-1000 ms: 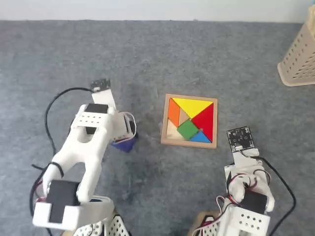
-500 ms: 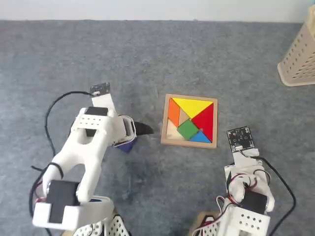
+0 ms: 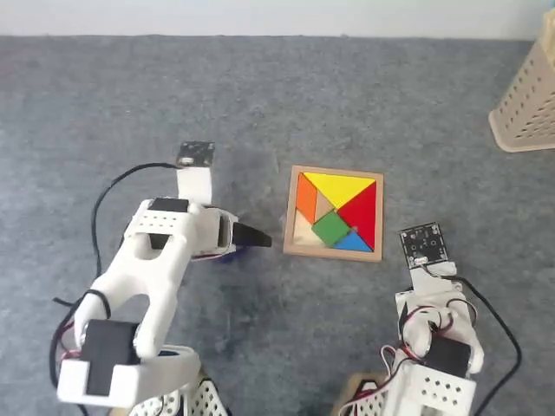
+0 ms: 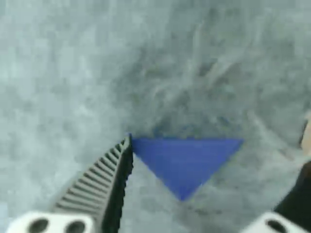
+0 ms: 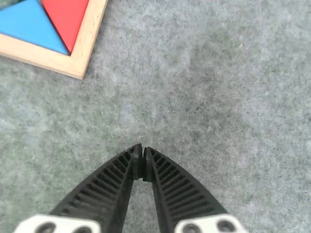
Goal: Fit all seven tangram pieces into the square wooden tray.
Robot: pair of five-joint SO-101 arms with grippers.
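Note:
A dark blue triangle (image 4: pixel 187 160) lies flat on the grey carpet between the fingers of my open left gripper (image 4: pixel 216 145). From above, that gripper (image 3: pixel 247 239) sits just left of the square wooden tray (image 3: pixel 290 208), and only a sliver of the blue triangle (image 3: pixel 228 254) shows under the arm. The tray holds yellow (image 3: pixel 338 186), orange (image 3: pixel 306 201), red (image 3: pixel 360 212), green (image 3: pixel 330 228) and light blue (image 3: pixel 354 242) pieces, with bare wood patches among them. My right gripper (image 5: pixel 142 151) is shut on nothing, hanging over carpet near the tray's corner (image 5: pixel 77 68).
A perforated beige basket (image 3: pixel 527 95) stands at the far right edge. The right arm's base (image 3: pixel 434 347) sits at the front right, below the tray. A black cable (image 3: pixel 108 195) loops off the left arm. Open carpet stretches across the back.
The left arm's wrist has swung toward the tray, and a black finger has come out on the tray side. The right arm has kept still.

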